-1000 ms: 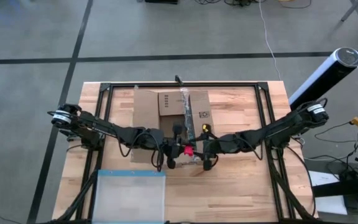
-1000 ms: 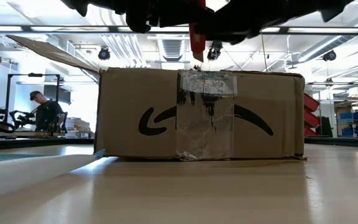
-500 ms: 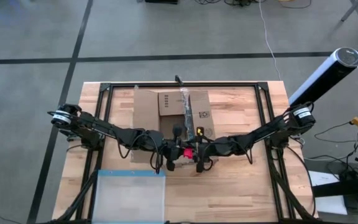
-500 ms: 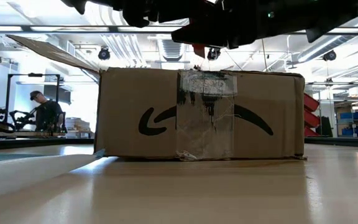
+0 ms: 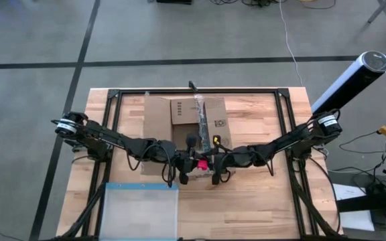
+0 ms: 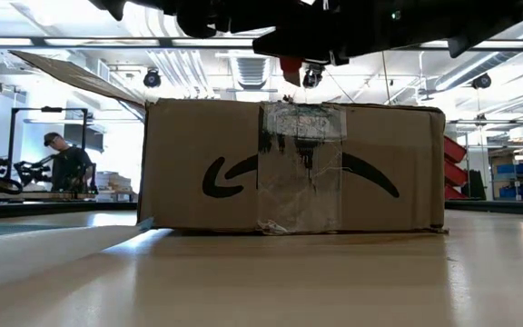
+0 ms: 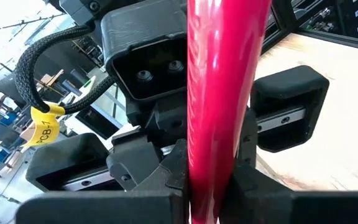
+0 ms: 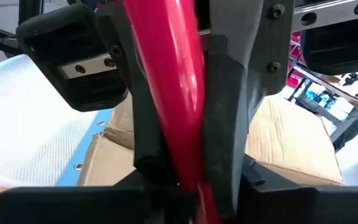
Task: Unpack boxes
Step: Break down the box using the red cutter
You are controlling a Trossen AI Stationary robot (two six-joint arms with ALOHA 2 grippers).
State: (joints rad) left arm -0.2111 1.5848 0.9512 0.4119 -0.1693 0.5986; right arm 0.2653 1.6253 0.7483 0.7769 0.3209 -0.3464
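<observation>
Right arm has swung in toward frame centre since the earliest high view, so the right claw (image 5: 214,173) now meets the left claw (image 5: 181,173) over the near edge of the box (image 5: 179,120). Red tool (image 5: 204,163): a slim red shaft held between the two claws; in the left wrist view it (image 7: 219,106) runs straight up the middle between the left claw's fingers (image 7: 166,180), which are closed on it. In the right wrist view the same shaft (image 8: 169,93) sits between dark fingers, and the right claw also appears closed around it, though which fingers belong to which claw there is hard to sort. Box: brown cardboard, centre of the worktop (image 5: 260,207), upper middle of the high view, one flap lifted at left in the low view (image 6: 71,73), a clear tape strip (image 6: 300,173) running down its near face. Relation for the next move: the box lies just beyond and below both claws; its taped seam runs away from them toward the top of the high view, roughly in line with the tool. Both arms are about equally near. Clear pouch (image 5: 139,211): lower left of the high view. Person (image 6: 66,163): far left background, low view.
</observation>
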